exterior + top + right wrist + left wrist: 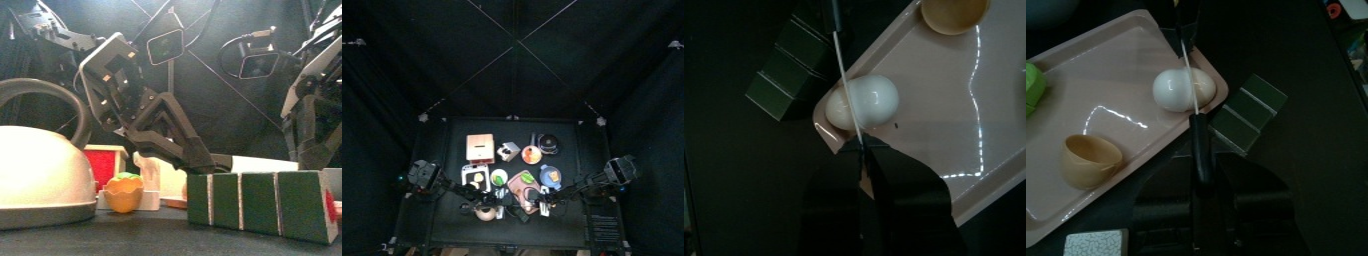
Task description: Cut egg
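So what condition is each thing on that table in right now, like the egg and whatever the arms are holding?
Egg: whole, uncut, on the tray near its edge.
Knife: blade resting over the egg.
Tray: flat on the table.
Small tan bowl: lying on the tray.
Right gripper: closed on the knife tip.
Left gripper: gripping a dark handle; jaws unclear.

Black table (pixel 1313 130) — pink tray (pixel 1106 80) (holding egg (pixel 1182 87)), green blocks (pixel 1244 113).
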Action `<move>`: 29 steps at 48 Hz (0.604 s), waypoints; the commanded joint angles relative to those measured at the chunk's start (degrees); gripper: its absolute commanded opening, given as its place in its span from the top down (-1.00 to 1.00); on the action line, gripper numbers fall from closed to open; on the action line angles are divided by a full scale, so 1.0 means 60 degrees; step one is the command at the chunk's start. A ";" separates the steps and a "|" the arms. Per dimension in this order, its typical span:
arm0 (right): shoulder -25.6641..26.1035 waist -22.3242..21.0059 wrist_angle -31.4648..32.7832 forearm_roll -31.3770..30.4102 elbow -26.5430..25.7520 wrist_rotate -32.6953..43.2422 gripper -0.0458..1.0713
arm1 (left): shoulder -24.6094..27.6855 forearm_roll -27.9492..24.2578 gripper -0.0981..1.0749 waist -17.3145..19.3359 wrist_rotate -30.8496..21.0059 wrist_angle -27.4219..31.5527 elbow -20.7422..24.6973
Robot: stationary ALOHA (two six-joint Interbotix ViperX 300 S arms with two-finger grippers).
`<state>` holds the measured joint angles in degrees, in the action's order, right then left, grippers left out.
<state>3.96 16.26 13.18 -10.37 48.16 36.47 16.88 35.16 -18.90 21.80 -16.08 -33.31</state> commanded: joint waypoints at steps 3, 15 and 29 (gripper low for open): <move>-0.0029 -0.0381 0.0088 -0.0029 0.0103 -0.0015 0.23 | -0.0117 -0.0059 0.19 0.0088 0.0059 0.0103 0.0015; -0.0029 -0.0439 0.0073 -0.0073 0.0117 0.0000 0.23 | -0.0073 -0.0044 0.19 0.0249 0.0044 0.0103 -0.0044; -0.0044 -0.0645 0.0000 -0.0073 0.0117 0.0000 0.23 | -0.0103 -0.0029 0.19 0.0352 0.0015 0.0103 -0.0117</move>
<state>4.04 14.15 13.01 -10.72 48.34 36.47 16.70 35.07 -16.96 21.80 -16.08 -33.84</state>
